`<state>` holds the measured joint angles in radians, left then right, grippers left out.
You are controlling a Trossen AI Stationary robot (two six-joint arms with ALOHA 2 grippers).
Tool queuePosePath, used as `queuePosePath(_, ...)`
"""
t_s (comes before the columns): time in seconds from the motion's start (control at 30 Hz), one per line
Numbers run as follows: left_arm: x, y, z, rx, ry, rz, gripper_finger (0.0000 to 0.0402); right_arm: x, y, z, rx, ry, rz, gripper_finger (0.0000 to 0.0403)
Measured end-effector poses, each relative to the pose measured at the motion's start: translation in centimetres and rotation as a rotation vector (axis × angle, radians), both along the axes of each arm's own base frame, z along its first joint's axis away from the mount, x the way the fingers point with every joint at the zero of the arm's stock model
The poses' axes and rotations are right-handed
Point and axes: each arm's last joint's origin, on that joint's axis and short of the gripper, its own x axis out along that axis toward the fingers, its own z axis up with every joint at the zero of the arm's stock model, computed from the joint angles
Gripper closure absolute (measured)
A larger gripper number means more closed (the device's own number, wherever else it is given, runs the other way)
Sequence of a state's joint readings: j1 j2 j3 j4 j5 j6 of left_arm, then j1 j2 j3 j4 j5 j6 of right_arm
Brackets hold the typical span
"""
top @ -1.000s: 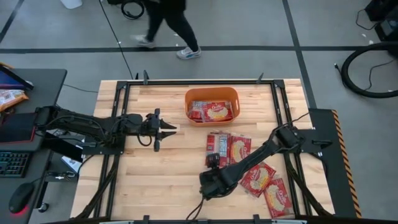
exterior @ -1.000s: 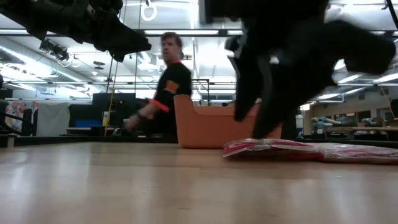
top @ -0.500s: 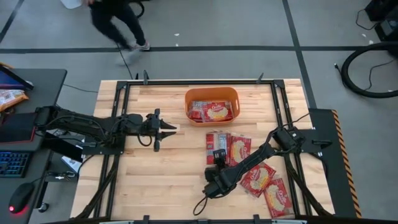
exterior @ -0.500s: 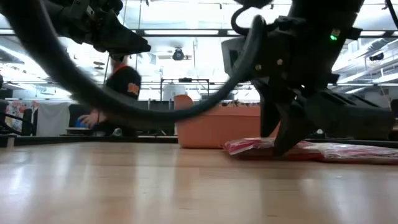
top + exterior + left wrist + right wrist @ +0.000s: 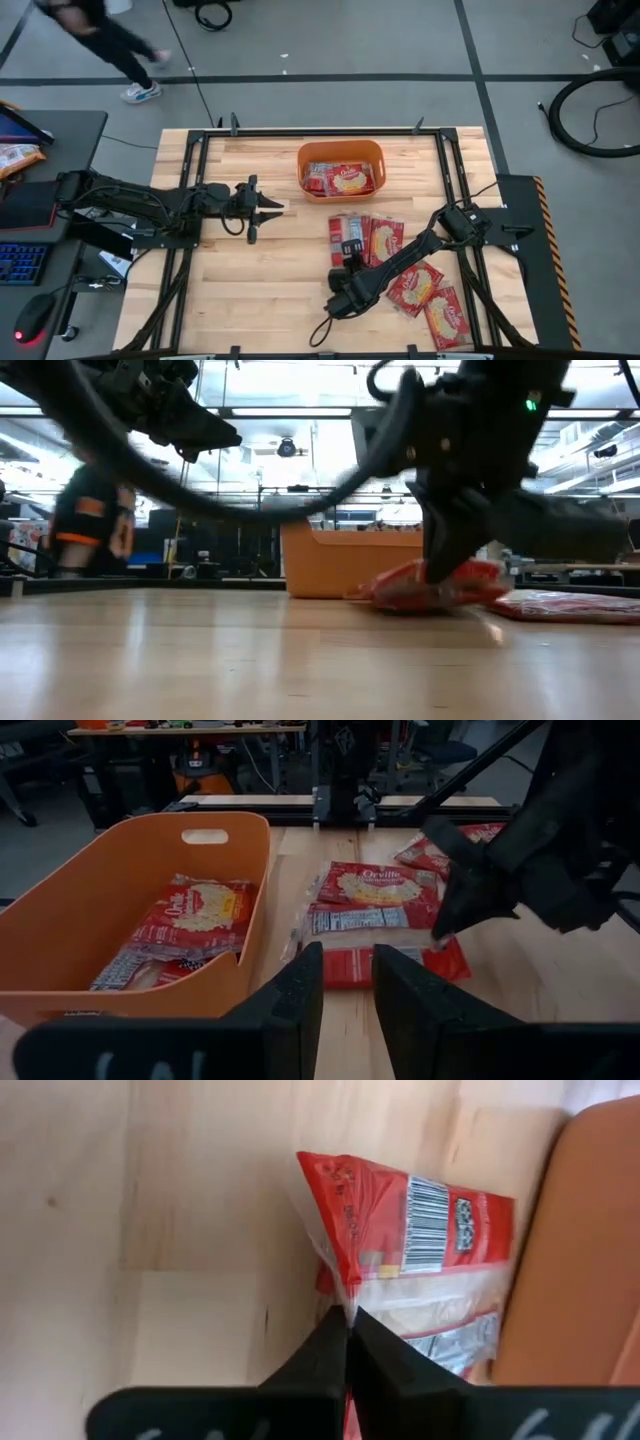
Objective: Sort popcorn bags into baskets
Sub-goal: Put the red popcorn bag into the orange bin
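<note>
1. My right end effector [image 5: 348, 266] sits low at about 6 o'clock of the worktop [image 5: 260, 270], fingers pinched shut on the edge of a popcorn bag [image 5: 347, 238].
2. That bag lies back side up, its long axis running 12 to 6, the gripped end lifted off the wood in the low view.
3. The orange basket [image 5: 340, 152] stands at 12 o'clock with bags [image 5: 340, 179] inside.
4. More bags [image 5: 425, 295] lie toward 4 o'clock.
5. My left end effector [image 5: 270, 209] hovers at 9 o'clock, fingers slightly parted, holding nothing.
</note>
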<state>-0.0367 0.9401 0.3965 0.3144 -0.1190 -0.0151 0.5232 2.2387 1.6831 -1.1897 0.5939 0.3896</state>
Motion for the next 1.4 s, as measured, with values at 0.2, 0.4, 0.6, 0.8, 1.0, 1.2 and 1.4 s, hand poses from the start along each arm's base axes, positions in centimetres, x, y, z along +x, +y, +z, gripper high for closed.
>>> queuePosePath(0.2,0.0,0.0,0.0,0.000,-0.001,0.000,0.0308,0.6,0.2,2.5,-0.010,0.004,-0.001,0.0386)
queuePosePath(0.4,0.0,0.0,0.0,0.000,0.001,0.000,0.0308,0.8,0.3,5.5,-0.025,0.018,-0.001,0.0394)
queuePosePath(0.6,0.0,0.0,-0.1,0.001,0.006,0.000,0.0308,1.0,0.0,8.8,-0.048,-0.024,-0.046,0.0394)
queuePosePath(0.8,0.0,0.0,-0.2,0.001,0.016,0.000,0.0308,0.5,-0.8,11.0,-0.002,-0.074,-0.074,0.0396)
queuePosePath(1.0,0.0,-0.1,-0.3,-0.006,0.029,-0.046,0.0308,0.2,-1.9,12.7,0.020,-0.131,-0.124,0.0396)
queuePosePath(1.2,1.0,-0.7,-1.1,0.029,0.042,-0.122,0.0308,0.2,-3.0,13.7,0.032,-0.155,-0.147,0.0396)
queuePosePath(1.4,3.3,-1.4,-2.3,0.065,-0.034,-0.153,0.0301,0.4,-3.8,14.0,0.030,-0.153,-0.141,0.0396)
